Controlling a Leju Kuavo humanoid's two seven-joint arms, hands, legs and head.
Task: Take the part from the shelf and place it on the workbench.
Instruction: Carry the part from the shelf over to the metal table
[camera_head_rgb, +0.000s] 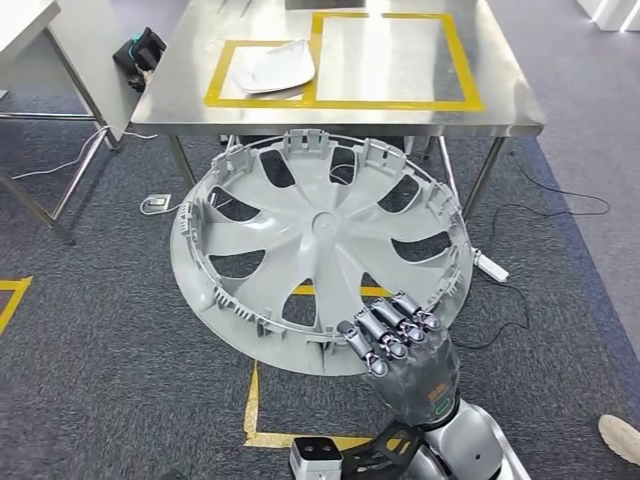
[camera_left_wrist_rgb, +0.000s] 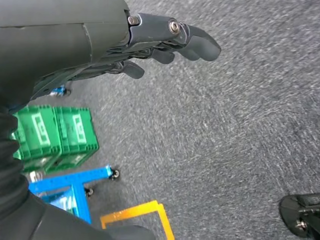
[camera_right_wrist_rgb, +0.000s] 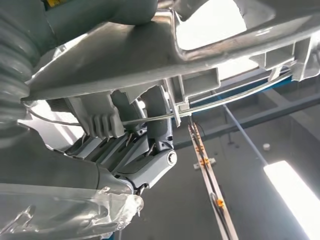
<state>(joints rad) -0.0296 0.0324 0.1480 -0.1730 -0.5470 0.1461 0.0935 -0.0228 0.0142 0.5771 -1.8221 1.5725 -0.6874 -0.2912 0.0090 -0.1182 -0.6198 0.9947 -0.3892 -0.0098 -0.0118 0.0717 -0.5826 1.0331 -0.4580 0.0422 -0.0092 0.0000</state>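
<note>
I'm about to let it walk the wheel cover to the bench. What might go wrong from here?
The right hand holds the wheel cover by one rim edge alone, so it may tilt or slip. The left hand hangs idle, giving no support. The cover's far rim sits near the workbench edge and could strike it. A white part already fills one yellow-taped zone.

- Head view: bright, even overhead light; the steel workbench (camera_head_rgb: 483, 100) shows soft pale glare along its front edge and a faint shadow beneath on the carpet (camera_head_rgb: 98, 350).
- The wheel cover (camera_head_rgb: 321, 235) is sharp, with soft shading between its spokes.
- Left wrist view: the carpet is smeared by motion blur, and the left hand (camera_left_wrist_rgb: 166, 40) is dark and underlit.
- Right wrist view: strongly backlit, with blown-out white patches; the right hand (camera_right_wrist_rgb: 128, 155) sits in shade.
</note>
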